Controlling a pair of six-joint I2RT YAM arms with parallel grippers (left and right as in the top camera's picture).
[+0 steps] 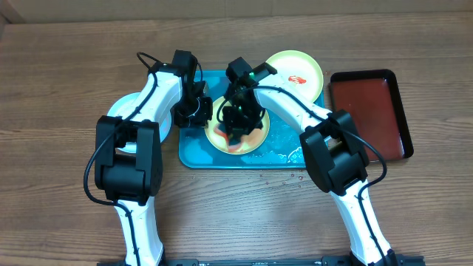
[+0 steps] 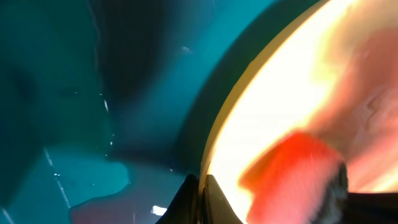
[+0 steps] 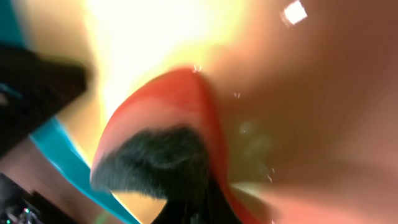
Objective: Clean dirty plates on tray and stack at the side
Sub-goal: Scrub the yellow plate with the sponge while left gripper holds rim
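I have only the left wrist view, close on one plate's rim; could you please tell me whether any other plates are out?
Observer: Yes, a second yellow-green plate with a red smear lies at the teal tray's far right corner.
Operator: Is anything set aside yet?
Observer: One pale plate sits on the table left of the tray, mostly under the left arm.
Operator: And the other arm?
Observer: The right gripper is down on the centre plate, the one you see, with a red-orange sponge at it.
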